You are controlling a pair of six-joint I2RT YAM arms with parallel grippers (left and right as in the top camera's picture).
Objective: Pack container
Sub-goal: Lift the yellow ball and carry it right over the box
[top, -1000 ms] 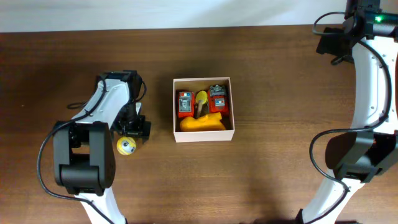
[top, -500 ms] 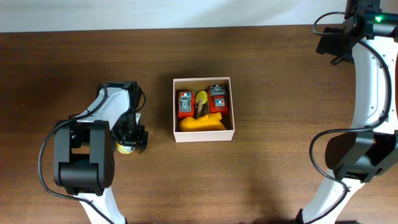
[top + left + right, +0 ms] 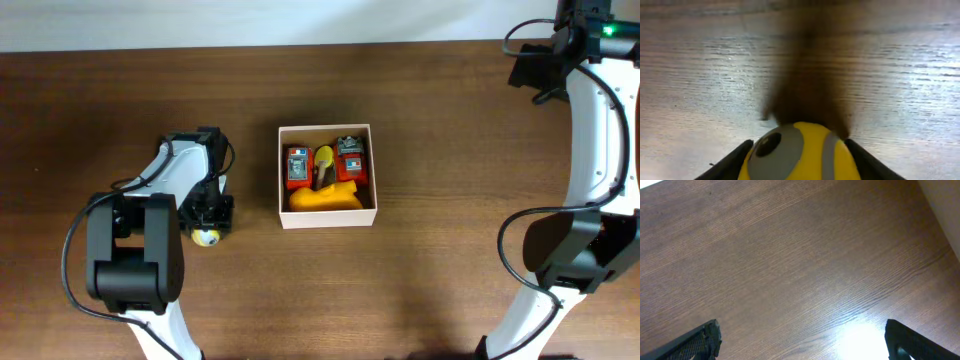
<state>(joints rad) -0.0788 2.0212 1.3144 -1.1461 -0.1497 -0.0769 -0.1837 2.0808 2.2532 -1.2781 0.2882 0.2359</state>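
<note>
A small round yellow toy [image 3: 206, 237] with grey patches and a dark eye lies on the wooden table, left of the container [image 3: 281, 178]. My left gripper [image 3: 208, 222] stands over the toy. In the left wrist view its two black fingers [image 3: 740, 156] are at both sides of the yellow toy [image 3: 805, 155], and it is still closing on it. The white-walled square container holds two red toys [image 3: 297, 167] and a yellow one [image 3: 325, 197]. My right gripper [image 3: 801, 330] hangs wide open over bare wood at the far right, with nothing between its fingers.
The right arm [image 3: 592, 130] rises along the table's right side, far from the container. The table's back edge meets a white wall [image 3: 250, 20].
My left gripper moved a little toward the front edge, came down over the yellow toy and began closing its jaws onto it. The right arm stayed still.
</note>
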